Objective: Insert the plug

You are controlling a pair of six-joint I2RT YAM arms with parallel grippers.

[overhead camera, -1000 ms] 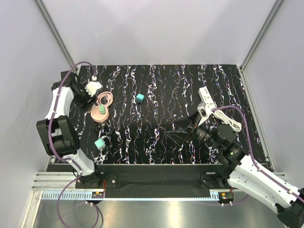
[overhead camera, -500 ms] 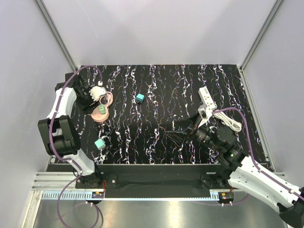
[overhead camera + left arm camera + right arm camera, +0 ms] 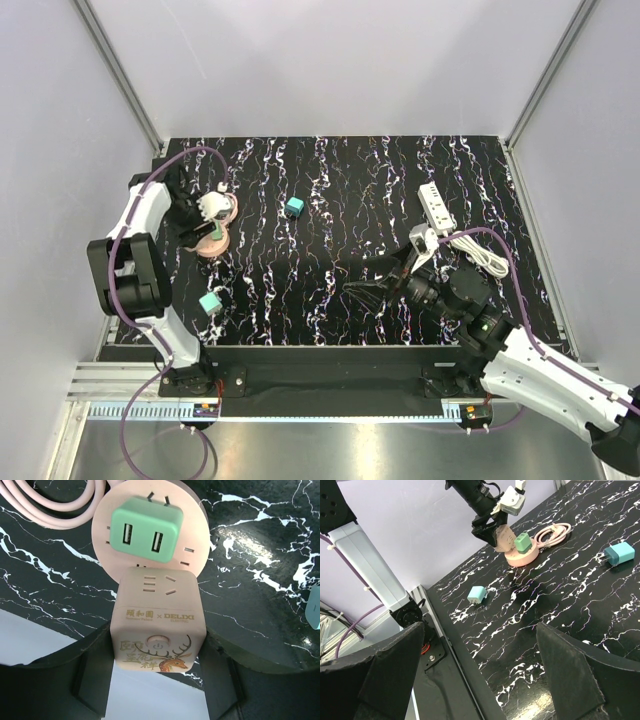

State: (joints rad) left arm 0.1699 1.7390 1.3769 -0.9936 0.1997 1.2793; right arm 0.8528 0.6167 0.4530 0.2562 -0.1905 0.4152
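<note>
The plug (image 3: 294, 207) is a small teal-blue cube lying free on the black marbled mat, also seen in the right wrist view (image 3: 620, 554). My left gripper (image 3: 211, 212) is shut on a tan-pink cube block (image 3: 159, 625) printed with a deer. It holds the block at the near rim of a round pink socket disc (image 3: 195, 540). A mint-green USB charger (image 3: 146, 526) sits plugged into that disc. My right gripper (image 3: 368, 278) hangs open over the mat's middle right, with nothing between its fingers (image 3: 575, 670).
A white power strip (image 3: 435, 208) with a coiled white cable (image 3: 485, 255) lies at the right. A pale mint cube (image 3: 209, 302) rests near the front left. A pink cable (image 3: 55, 507) loops behind the disc. Grey walls enclose the mat on three sides.
My left gripper has lowered the tan-pink block a little beside the pink disc. The right gripper has barely moved.
</note>
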